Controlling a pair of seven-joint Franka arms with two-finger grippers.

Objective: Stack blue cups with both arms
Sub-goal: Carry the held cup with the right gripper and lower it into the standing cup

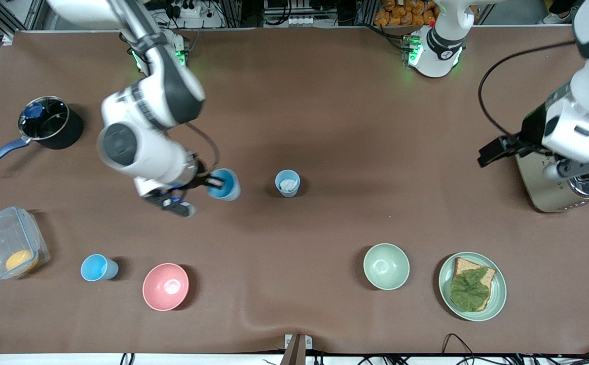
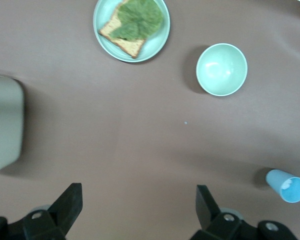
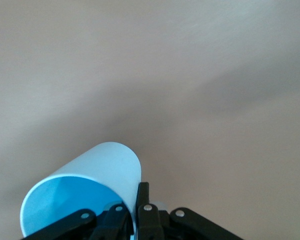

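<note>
Gripping one blue cup by the rim, right arm

Right gripper [image 1: 212,182] is clamped on the rim of a blue cup [image 1: 225,184], one finger inside the wall, one outside. Held cup [image 3: 85,192] is tilted in the right wrist view, mouth toward the camera, bare brown table [image 1: 325,126] below it. The cup is off the table.

Second blue cup [image 1: 288,183] stands upright mid-table, near the held one, toward the left arm's end, with something white inside. Third blue cup [image 1: 98,267] sits nearer the front camera, between the clear container [image 1: 8,243] and the pink bowl [image 1: 166,286], well apart from the gripper.

Left gripper [image 2: 138,210] moves high over bare table beside the toaster [image 1: 563,190], fingers spread, nothing between them. Its wrist view shows the green bowl [image 2: 222,69], the plate [image 2: 131,27] with bread and lettuce, and the second cup at the edge.
</note>
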